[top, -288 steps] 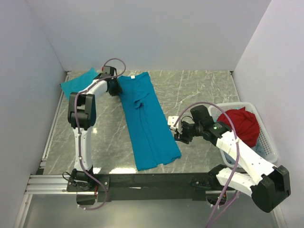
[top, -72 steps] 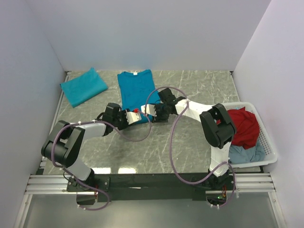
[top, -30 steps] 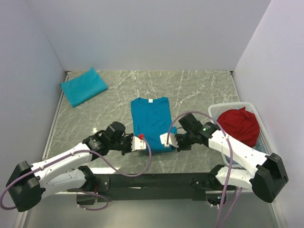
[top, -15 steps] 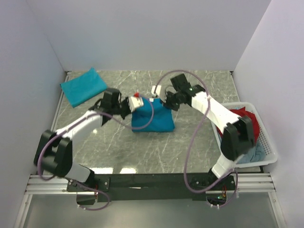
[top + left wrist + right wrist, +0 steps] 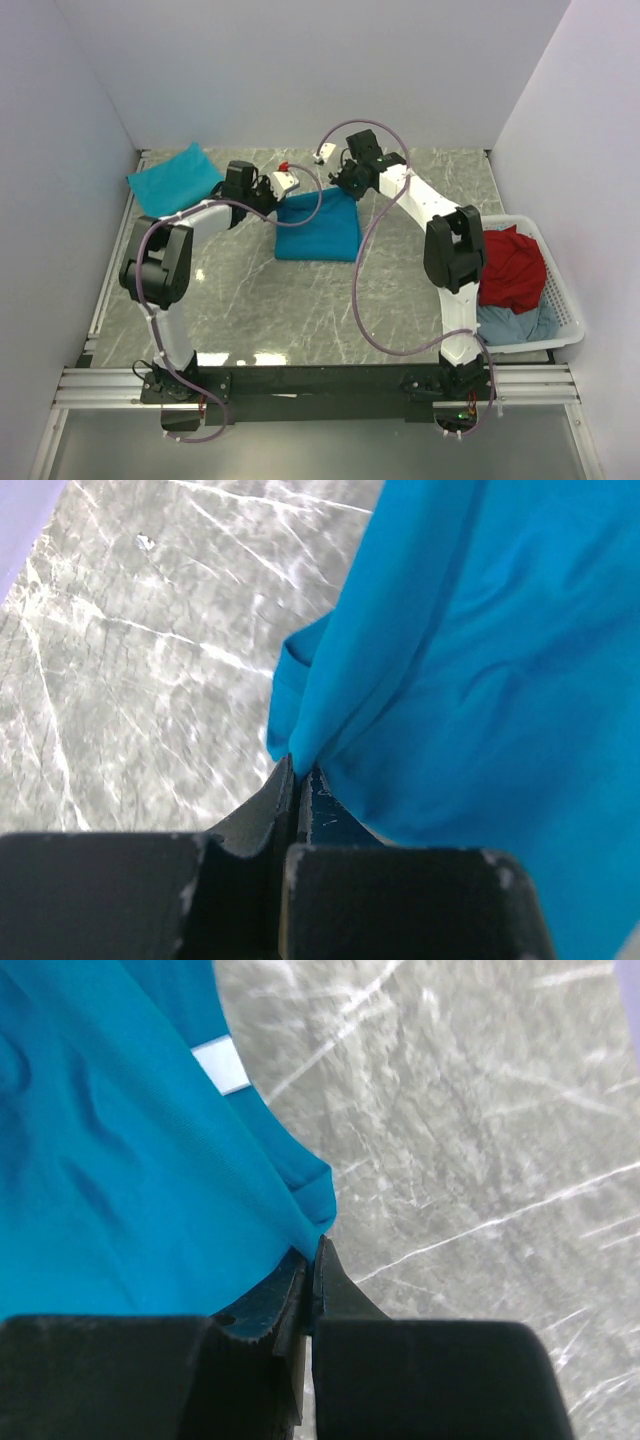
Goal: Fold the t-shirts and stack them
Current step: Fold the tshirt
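The t-shirt [image 5: 318, 228] lies part-folded, just right of the folded t-shirt [image 5: 175, 180] and a little nearer the arms, its longer side running away from that pile; the left gripper [image 5: 297, 780], on the pile's side, is clenched on one far corner of the cloth; the right gripper [image 5: 312, 1260], farther from the pile, pinches the other, beside the white neck label [image 5: 220, 1065]; the cloth trails nearward from both claws, so stacking, I reckon, means carrying it leftward.
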`<state>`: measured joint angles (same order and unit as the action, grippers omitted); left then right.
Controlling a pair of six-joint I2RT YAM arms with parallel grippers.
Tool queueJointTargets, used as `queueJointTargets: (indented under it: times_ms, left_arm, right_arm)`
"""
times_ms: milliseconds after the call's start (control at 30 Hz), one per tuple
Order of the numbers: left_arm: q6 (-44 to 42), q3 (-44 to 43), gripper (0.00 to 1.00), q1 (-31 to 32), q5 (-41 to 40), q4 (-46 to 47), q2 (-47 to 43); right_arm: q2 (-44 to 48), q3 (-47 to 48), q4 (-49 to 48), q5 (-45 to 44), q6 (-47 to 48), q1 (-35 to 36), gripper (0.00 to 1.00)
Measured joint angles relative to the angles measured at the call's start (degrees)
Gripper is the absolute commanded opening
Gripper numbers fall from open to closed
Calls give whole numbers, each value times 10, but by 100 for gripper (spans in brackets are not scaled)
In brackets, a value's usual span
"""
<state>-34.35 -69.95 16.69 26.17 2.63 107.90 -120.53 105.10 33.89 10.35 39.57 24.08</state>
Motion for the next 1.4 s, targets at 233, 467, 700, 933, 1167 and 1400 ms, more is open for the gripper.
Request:
queueJointTargets:
  times_ms: [233, 467, 700, 933, 1167, 1400]
  left_arm:
    - [10, -56, 0, 0, -15, 10, 54]
    - [61, -93, 99, 2, -73, 10, 79]
    - [254, -239, 99, -8, -200, -69, 94]
    - [405, -152, 99, -52, -138, -106, -67]
    - [462, -19, 100, -54, -77, -137, -146]
    - [473, 126, 99, -52, -66, -177, -195]
  right_arm:
    - [-28, 3, -4, -9, -17, -10, 0]
    - [-30, 3, -24, -37, -64, -10, 75]
    - [-20, -10, -63, -90, -183, -28, 71]
    - [59, -150, -27, 84, -270, -78, 51]
    - [66, -245, -12, 180, -328, -70, 44]
    - [66, -253, -23, 186, -354, -68, 43]
